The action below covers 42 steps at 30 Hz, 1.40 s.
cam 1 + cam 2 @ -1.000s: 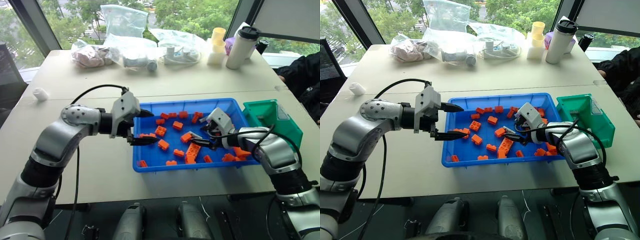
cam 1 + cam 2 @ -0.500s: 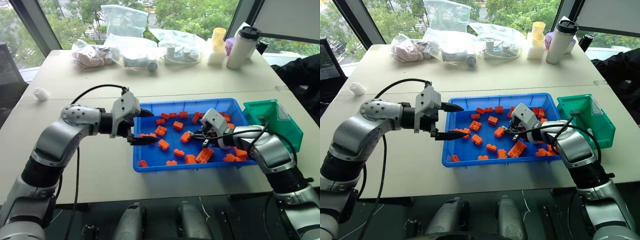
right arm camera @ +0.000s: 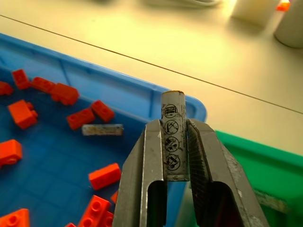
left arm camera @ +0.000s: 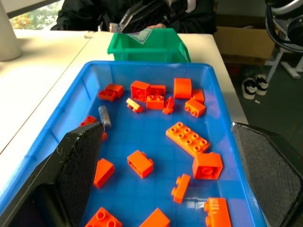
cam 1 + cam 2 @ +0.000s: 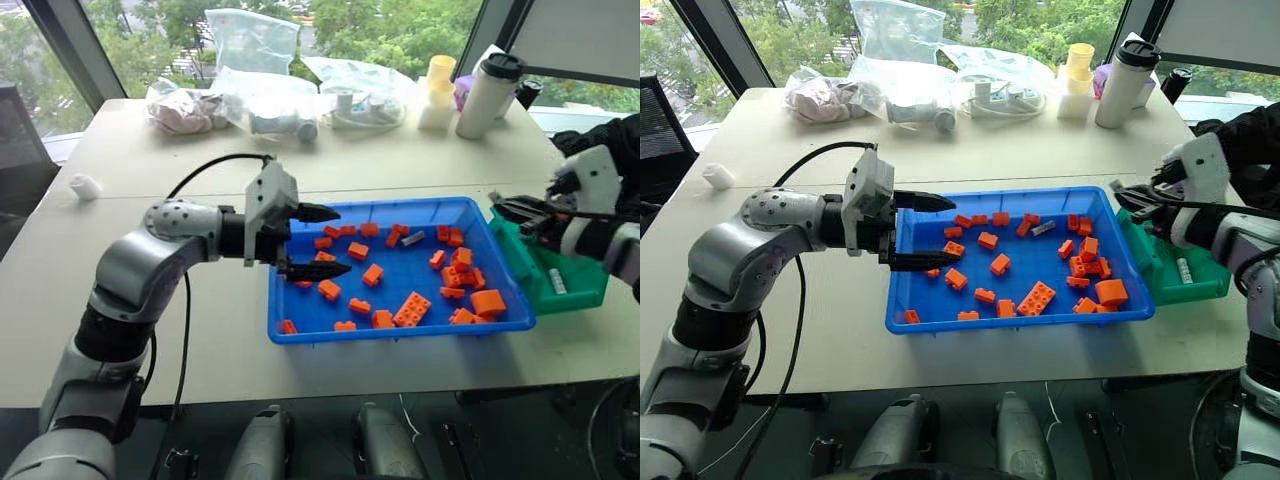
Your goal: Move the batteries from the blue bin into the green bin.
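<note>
Battery (image 3: 173, 142) stands clamped between the two fingers of the right gripper (image 3: 173, 156), gripped across its middle with its upper end poking out past the fingertips. It looks like a small rigid metal cylinder, light, smooth and liable to slide lengthwise or roll if the squeeze loosens, so a hold across the barrel near the middle suits it best. Just below and beyond those fingertips lies the green bin (image 5: 560, 290), where another battery (image 5: 1183, 270) already rests on the floor. Behind the gripper, toward the left arm, the blue bin (image 5: 400, 335) holds one more battery (image 5: 413, 239) near its far wall, lying among scattered orange bricks (image 5: 412, 309). The left gripper (image 5: 320, 242) hovers over the blue bin's left end, fingers spread apart and holding nothing.
</note>
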Motion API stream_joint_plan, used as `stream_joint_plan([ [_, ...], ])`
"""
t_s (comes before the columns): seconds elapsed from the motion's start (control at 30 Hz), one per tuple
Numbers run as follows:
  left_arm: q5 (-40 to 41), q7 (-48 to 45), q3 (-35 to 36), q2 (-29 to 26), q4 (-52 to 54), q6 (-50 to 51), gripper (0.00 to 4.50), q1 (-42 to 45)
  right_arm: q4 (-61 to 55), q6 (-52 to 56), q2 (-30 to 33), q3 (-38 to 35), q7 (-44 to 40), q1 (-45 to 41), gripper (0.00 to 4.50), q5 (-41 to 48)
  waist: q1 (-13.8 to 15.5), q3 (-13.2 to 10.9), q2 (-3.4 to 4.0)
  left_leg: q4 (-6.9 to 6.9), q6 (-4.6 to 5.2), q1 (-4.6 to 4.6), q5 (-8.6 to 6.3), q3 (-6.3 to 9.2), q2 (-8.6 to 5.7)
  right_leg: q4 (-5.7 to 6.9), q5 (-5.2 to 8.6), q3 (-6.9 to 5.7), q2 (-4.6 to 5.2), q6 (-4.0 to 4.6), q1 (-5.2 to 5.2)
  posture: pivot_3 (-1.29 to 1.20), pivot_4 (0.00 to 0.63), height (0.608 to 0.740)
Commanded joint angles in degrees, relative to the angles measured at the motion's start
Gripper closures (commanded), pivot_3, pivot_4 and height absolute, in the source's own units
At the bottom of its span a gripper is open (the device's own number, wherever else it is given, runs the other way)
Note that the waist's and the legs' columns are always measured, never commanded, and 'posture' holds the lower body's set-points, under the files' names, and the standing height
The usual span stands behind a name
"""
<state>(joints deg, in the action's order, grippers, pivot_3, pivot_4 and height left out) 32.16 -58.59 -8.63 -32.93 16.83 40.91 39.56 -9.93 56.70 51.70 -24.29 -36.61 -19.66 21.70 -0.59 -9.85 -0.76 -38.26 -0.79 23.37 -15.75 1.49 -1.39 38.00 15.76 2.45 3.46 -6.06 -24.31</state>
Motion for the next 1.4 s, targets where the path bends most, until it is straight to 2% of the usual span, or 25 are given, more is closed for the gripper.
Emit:
stream_joint_plan([
  [0.03, -0.6, -0.6, -0.5, 0.7, -1.5, -1.6, 0.00, 1.8, 2.7, -3.0, 0.8, -2.4, 3.3, 1.1, 4.43, -2.8, -0.3, 0.0, 0.01, 0.00, 0.00, -0.01, 0.00, -0.01, 0.00, 0.01, 0.00, 0.01, -0.01, 0.00, 0.00, 0.00, 0.150, 0.740],
  [0.2, -2.1, -1.4, -1.0, 0.2, -3.1, -3.0, 0.00, 2.1, 5.5, -5.5, -1.2, -2.3, 7.5, 2.2, 4.43, -4.7, -0.6, 0.0, 0.07, 0.04, 0.00, -0.07, 0.00, -0.06, 0.10, 0.04, 0.00, 0.09, -0.16, 0.00, -0.02, 0.00, 0.150, 0.740],
  [0.47, -3.1, -1.2, 0.2, -2.5, -2.3, -2.8, 0.00, 0.3, 7.3, -7.6, -0.9, -0.9, 9.3, 0.3, 0.31, -5.6, -0.1, 0.0, 0.07, 0.01, 0.00, -0.04, 0.00, -0.05, 0.05, 0.03, 0.00, 0.10, -0.11, 0.00, -0.02, 0.00, 0.150, 0.740],
  [0.57, -3.0, -1.5, 1.2, -4.2, -2.2, -2.9, 0.00, -0.2, 4.7, -6.7, -0.8, 0.6, 7.2, -3.6, 0.31, -3.0, -0.5, 0.0, 0.08, 0.02, 0.00, -0.05, 0.00, -0.06, 0.06, 0.03, 0.00, 0.10, -0.11, 0.00, -0.02, 0.00, 0.150, 0.740],
  [0.67, -2.5, -1.9, 2.2, -5.7, -2.0, -2.7, 0.00, -0.5, -0.8, -2.2, -3.8, 3.5, 4.4, -7.7, 0.31, 3.0, -0.8, 0.0, 0.09, 0.05, 0.00, -0.08, 0.00, -0.05, 0.15, 0.03, 0.00, 0.10, -0.22, 0.00, -0.02, 0.00, 0.150, 0.740],
  [0.77, -2.3, -2.0, 2.8, -7.0, -1.0, -2.5, 0.00, -0.8, -3.2, 2.6, -11.2, 7.2, 6.3, -11.6, 0.31, 7.1, -0.6, 0.0, 0.07, 0.05, 0.00, -0.08, 0.00, -0.01, 0.22, 0.04, 0.00, 0.09, -0.27, 0.00, -0.02, 0.00, 0.150, 0.740],
  [0.83, -2.2, -1.6, 3.0, -7.4, -0.2, -2.1, 0.00, -1.0, -1.8, 1.7, -15.1, 12.7, 7.8, -11.5, 0.31, 4.8, -0.4, 0.0, 0.02, 0.04, 0.00, -0.07, 0.00, 0.01, 0.20, 0.04, 0.00, 0.09, -0.24, 0.00, -0.02, 0.00, 0.150, 0.740],
  [0.93, -2.2, -0.9, 3.1, -7.4, 0.7, -1.8, 0.00, -1.5, 1.6, -0.3, -16.6, 19.1, 10.1, -10.4, 0.31, -0.3, 0.4, 0.0, 0.02, 0.01, -0.01, 0.03, 0.01, 0.07, 0.05, 0.02, 0.00, 0.05, -0.11, 0.00, -0.02, 0.00, 0.150, 0.740],
  [1.0, -2.3, -0.4, 3.2, -7.6, 1.1, -1.7, 0.00, -2.1, 3.6, -0.3, -18.6, 20.0, 12.2, -10.8, 0.31, -1.1, 0.8, 0.0, 0.02, -0.01, -0.01, 0.06, 0.01, 0.04, -0.07, -0.02, 0.00, 0.04, 0.04, 0.00, -0.02, 0.00, 0.150, 0.740],
  [1.03, -2.3, -0.2, 3.3, -7.6, 1.2, -1.7, 0.00, -2.3, 4.2, -0.5, -19.3, 20.3, 12.6, -10.9, 0.14, -1.3, 0.8, 0.0, 0.02, -0.01, -0.01, 0.06, 0.01, 0.01, -0.09, -0.03, 0.00, 0.05, 0.08, 0.00, -0.03, 0.00, 0.150, 0.740],
  [1.4, -2.7, 1.3, 2.5, -7.4, 2.1, -1.5, 0.00, -3.0, 5.9, -1.7, -22.7, 23.3, 14.5, -10.0, 0.14, -4.2, -0.4, 0.0, 0.02, 0.03, -0.01, 0.01, 0.01, 0.04, 0.02, 0.02, 0.00, 0.03, -0.07, 0.00, -0.07, 0.00, 0.150, 0.740],
])
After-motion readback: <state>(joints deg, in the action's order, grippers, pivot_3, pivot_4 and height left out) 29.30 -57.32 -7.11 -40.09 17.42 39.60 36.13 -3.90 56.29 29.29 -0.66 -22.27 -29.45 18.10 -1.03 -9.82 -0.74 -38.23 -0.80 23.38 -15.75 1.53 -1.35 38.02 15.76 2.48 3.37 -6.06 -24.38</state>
